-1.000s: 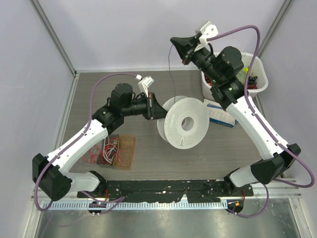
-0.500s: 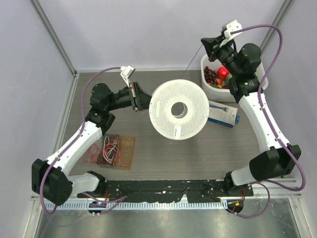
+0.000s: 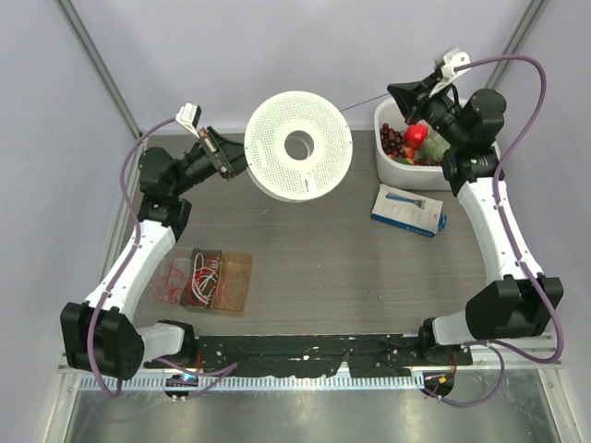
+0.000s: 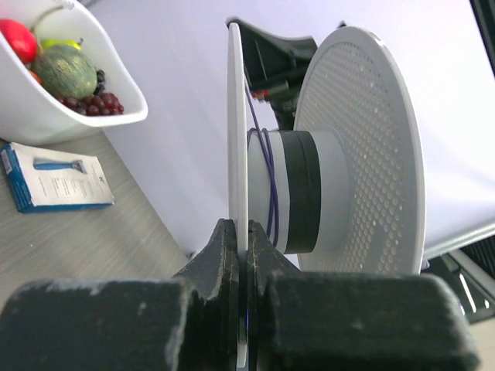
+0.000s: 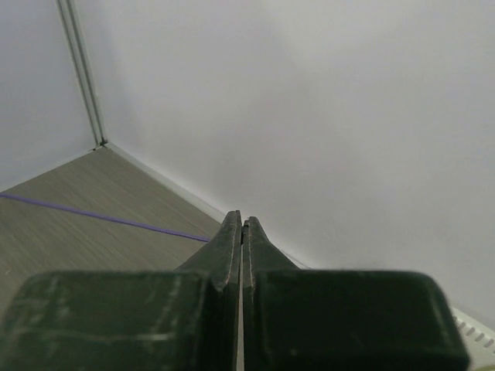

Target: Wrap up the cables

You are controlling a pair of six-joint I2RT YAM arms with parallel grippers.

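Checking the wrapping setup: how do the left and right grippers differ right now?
The left gripper clamps the flange edge of the white spool; the right gripper pinches the thin wire. The left is at rear left, the right at rear right beside the fruit bin. Shared: both jaws shut, both raised, joined by the taut wire.

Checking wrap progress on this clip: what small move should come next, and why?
Probably roll the left gripper, clamped on one flange, to turn the spool and wind on another turn. The wire runs taut from the spool to the shut right gripper, and only a few turns show on the hub.
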